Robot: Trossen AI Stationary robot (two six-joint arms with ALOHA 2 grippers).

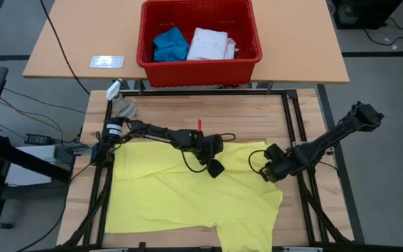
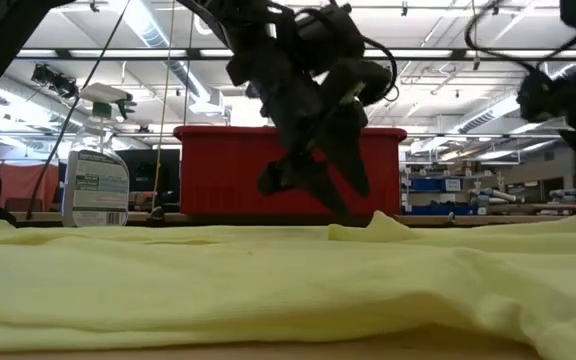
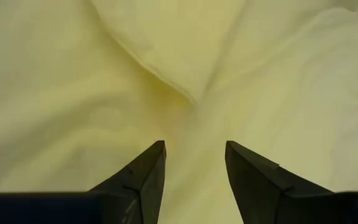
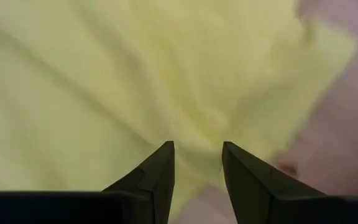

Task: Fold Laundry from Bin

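1. Lying spread across the lower centre of the high view, the yellow T-shirt (image 1: 187, 189) covers most of the wooden work table (image 1: 257, 115), probably laid out flat for folding.
2. The left gripper (image 1: 214, 166) hangs just above the shirt's upper middle, fingers parted with nothing between them, aimed at a raised fold (image 3: 160, 74), likely to pinch it.
3. The right gripper (image 1: 270, 170) sits at the shirt's right edge, also released and empty, over cloth near bare wood.
4. The red bin (image 1: 200, 38), at top centre, holds a blue piece (image 1: 169, 45) and a white shirt (image 1: 211, 43), waiting.
5. A spray bottle (image 2: 96, 185) stands at upper left.
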